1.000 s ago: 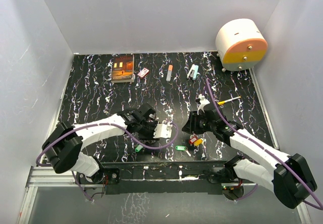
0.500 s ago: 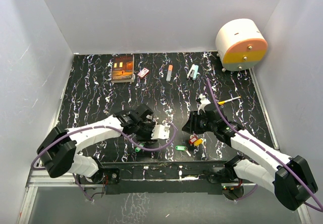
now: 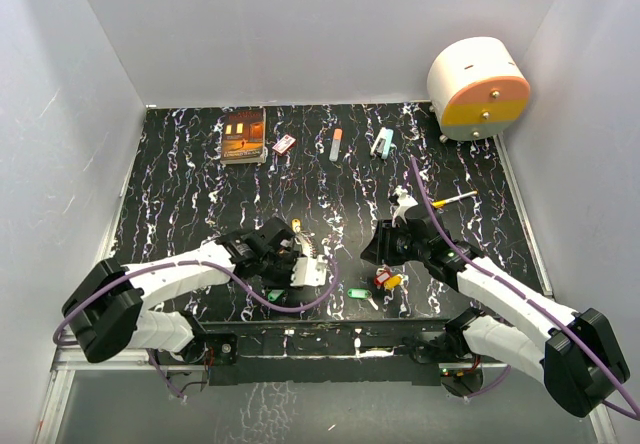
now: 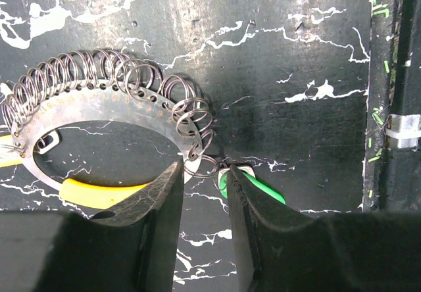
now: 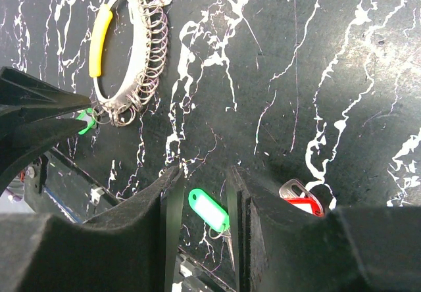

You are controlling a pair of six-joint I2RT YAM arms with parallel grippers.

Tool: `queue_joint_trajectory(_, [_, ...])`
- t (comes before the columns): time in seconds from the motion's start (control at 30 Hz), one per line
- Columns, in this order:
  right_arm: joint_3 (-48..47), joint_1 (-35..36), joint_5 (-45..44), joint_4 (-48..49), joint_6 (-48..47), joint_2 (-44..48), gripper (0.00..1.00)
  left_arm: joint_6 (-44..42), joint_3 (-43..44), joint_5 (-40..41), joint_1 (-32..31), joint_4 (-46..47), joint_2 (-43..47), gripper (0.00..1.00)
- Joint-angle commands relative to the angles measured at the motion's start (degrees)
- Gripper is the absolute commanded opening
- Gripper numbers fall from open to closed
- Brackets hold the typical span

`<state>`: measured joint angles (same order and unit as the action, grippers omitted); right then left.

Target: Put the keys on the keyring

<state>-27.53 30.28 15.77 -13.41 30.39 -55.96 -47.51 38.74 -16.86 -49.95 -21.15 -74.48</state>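
The left gripper (image 4: pixel 202 173) is low over the black, white-veined tabletop (image 3: pixel 200 194) near the front edge, its two dark fingers drawn in to a narrow gap. One small wire loop at the end of the keyring (image 4: pixel 131 104) sits right in that gap. From where I stand I cannot tell whether the fingers actually pinch it or only bracket it. The keyring is a flat, curved metal band threaded with many silvery coiled loops and closed by a yellow plastic arc, and it lies flat on the table. A silver key with a bright green plastic head (image 4: pixel 256 188) lies just beside the right-hand fingertip, touching or nearly touching that last loop.

The right gripper (image 5: pixel 202 173) hangs above the table off to the side, its fingers slightly apart with nothing between them. Below it lie a second key with a green tag (image 5: pixel 209 213) and a key with a red head (image 5: pixel 302 200). The overhead view shows a yellow-headed key (image 3: pixel 394 282) tucked against the red one. These three keys are well apart from the keyring, and none is on a loop.
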Motion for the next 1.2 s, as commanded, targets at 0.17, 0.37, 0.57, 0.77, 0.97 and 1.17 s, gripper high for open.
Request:
queue_joint_trajectory(0.17, [-1.30, 0.21, -0.83, 2.86, 0.81, 0.52, 0.38, 0.54, -3.32, 2.51, 0.15, 3.91, 3.00, 0.31])
queue_joint_trajectory(0.37, [-0.99, 0.21, -0.92, 2.95, 0.81, 0.68, 0.38, 0.73, -2.73, 2.16, 0.18, 3.55, 2.54, 0.31])
queue_joint_trajectory(0.57, [-0.51, 0.21, -1.00, 2.66, 0.77, 1.21, 0.38, -0.33, -3.52, 3.81, 0.14, 3.12, 2.66, 0.31])
queue_joint_trajectory(0.77, [-0.46, 0.15, -1.31, 2.41, 0.55, 1.57, 0.38, 0.95, -0.47, 1.80, 0.24, 1.31, 1.62, 0.31])
queue_joint_trajectory(0.97, [-0.46, 0.21, -1.14, 2.31, 0.55, 1.74, 0.38, 1.54, 3.46, -1.63, 0.24, -0.50, -0.24, 0.31])
queue_joint_trajectory(1.17, [0.11, 0.17, -1.53, 2.51, 0.55, 2.51, 0.38, 1.51, 3.77, -3.46, 0.18, -1.86, -1.22, 0.31])
